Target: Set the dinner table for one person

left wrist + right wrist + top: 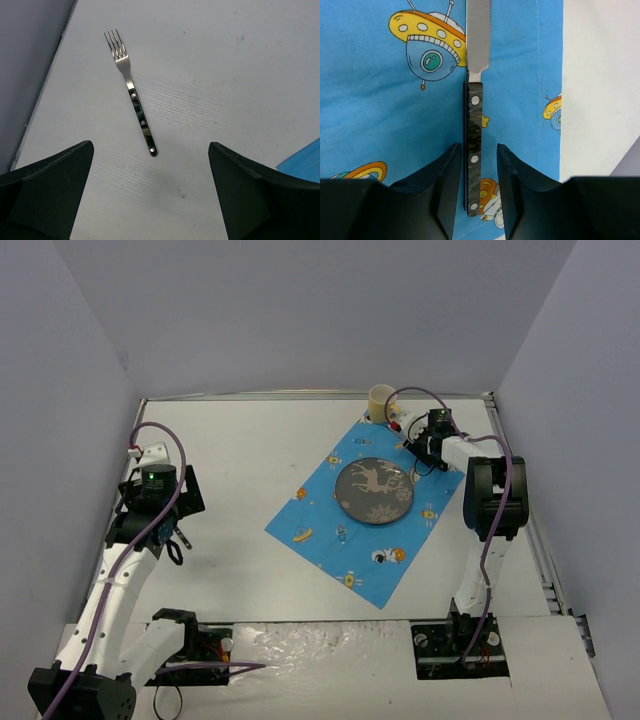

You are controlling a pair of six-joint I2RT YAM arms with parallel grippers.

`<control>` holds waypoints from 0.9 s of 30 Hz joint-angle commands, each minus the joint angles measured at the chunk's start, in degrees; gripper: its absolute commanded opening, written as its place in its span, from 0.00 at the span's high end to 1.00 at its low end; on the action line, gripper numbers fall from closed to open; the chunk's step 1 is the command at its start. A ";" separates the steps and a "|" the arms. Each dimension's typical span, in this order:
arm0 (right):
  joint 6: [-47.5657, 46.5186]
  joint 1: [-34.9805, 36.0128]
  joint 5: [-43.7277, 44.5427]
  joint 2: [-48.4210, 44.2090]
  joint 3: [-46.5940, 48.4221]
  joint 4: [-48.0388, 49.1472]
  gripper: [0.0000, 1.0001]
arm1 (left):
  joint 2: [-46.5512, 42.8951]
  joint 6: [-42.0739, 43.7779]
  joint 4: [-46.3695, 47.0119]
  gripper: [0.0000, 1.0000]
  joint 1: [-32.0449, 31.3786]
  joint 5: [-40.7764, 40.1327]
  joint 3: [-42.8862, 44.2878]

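Note:
A knife (474,130) with a dark riveted handle lies flat on the blue cartoon-printed cloth (385,125), near its right edge. My right gripper (478,147) straddles the handle with its jaws slightly apart, and a gap shows on the right side. From above, the right gripper (418,448) is low over the cloth's far right corner, beside the dark round plate (374,491). A fork (131,90) lies on the white dinner table (225,75), just ahead of my wide-open left gripper (150,170), which hovers above it.
A cream cup (381,400) stands at the back of the table, just beyond the cloth's (330,530) far corner. The left wall runs close to the left arm (150,490). A corner of the blue cloth (305,160) shows to the right of the left gripper.

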 commanded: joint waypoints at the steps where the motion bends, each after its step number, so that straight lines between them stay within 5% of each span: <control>1: -0.51 0.09 2.40 -0.15 2.18 0.33 0.66 | 0.26 0.72 1.66 0.03 0.35 -0.50 1.34; 27: 0.98 -0.57 9.25 -0.20 1.37 2.41 0.64 | 0.00 0.63 1.63 0.03 0.35 -0.32 1.34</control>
